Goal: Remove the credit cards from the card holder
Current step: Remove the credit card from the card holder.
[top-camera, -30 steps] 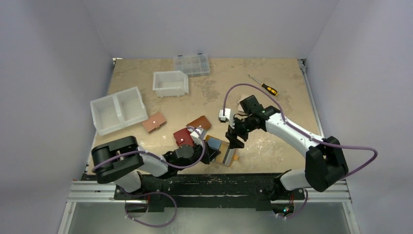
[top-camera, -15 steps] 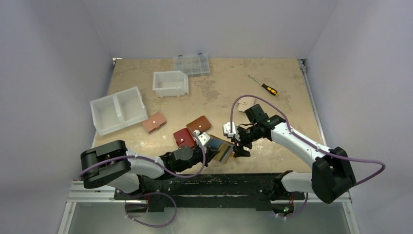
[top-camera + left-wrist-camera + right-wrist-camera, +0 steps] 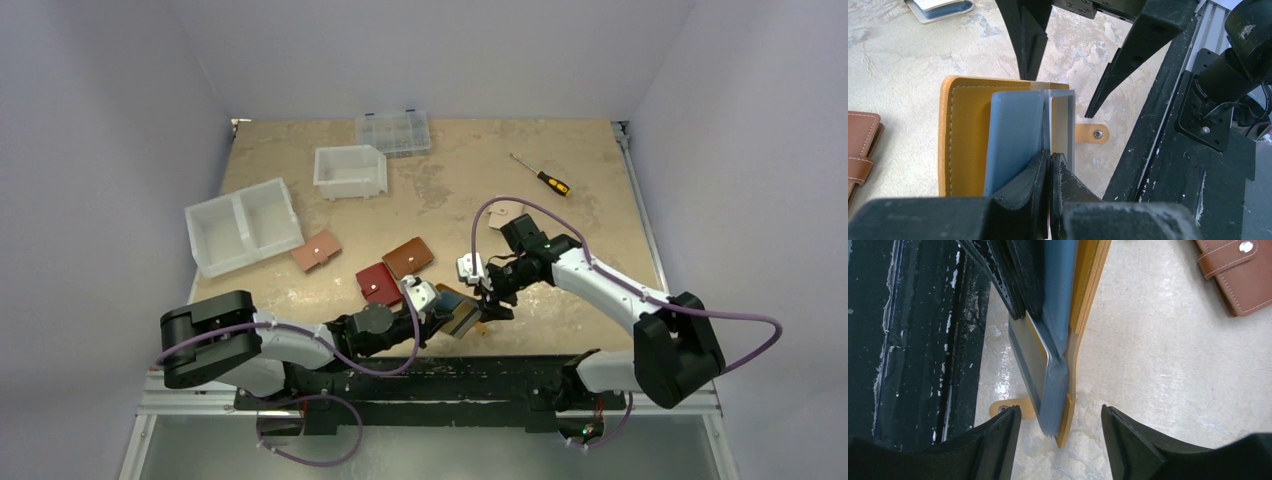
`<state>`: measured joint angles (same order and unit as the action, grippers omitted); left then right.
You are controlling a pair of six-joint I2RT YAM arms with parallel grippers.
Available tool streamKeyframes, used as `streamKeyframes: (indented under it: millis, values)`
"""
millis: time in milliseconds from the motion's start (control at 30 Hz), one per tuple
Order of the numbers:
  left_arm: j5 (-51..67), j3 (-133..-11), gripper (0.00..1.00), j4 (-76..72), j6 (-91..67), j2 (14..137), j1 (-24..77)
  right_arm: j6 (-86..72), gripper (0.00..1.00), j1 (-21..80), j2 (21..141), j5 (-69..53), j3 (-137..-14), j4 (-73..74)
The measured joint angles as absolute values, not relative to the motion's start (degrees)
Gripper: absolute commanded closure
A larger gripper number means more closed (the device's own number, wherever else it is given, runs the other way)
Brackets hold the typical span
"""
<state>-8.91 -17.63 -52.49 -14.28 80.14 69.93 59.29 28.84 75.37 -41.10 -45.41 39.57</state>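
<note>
The mustard-yellow card holder [image 3: 464,318] lies open near the table's front edge, its snap tab [image 3: 1094,134] toward the black rail. My left gripper [image 3: 1050,161] is shut on the near edge of its raised blue-grey inner leaves [image 3: 1015,131]. My right gripper [image 3: 1060,436] is open, its fingers [image 3: 1027,40] on either side of the holder's far end without touching it. In the right wrist view the stacked leaf edges [image 3: 1054,405] stand against the mustard cover [image 3: 1087,300]. I cannot pick out single credit cards among the leaves.
A brown wallet [image 3: 409,256], a dark red wallet [image 3: 377,283] and a pinkish wallet [image 3: 316,251] lie left of the holder. White bins [image 3: 243,228] [image 3: 350,171], a clear organiser [image 3: 393,132] and a screwdriver [image 3: 541,177] sit farther back. The black frame rail [image 3: 1168,165] is right beside the holder.
My right gripper has come down and nearer, its open fingers now around the holder's far end. My left gripper has risen a little with the holder's leaves pinched.
</note>
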Motion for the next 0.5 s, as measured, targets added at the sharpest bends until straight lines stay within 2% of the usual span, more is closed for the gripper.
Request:
streamKeyframes:
  millis: [133,200,367,500]
  values:
    - [-8.95,-16.23,1.0,-53.58,-13.87,79.42,69.93,60.84,0.51,28.84,77.36,-41.82,-45.41,40.27]
    - [-8.95,-15.16,1.0,-54.61,-13.87,78.83,69.93,61.73,0.62,28.84,78.11,-42.22,-45.41,41.1]
    - [-8.86,-12.84,1.0,-56.49,-13.89,77.38,69.95,64.47,0.99,28.84,78.5,-43.99,-45.43,43.22]
    - [-8.38,-11.05,1.0,-58.26,-13.87,75.83,70.26,65.84,1.0,28.82,78.48,-45.54,-45.54,44.58]
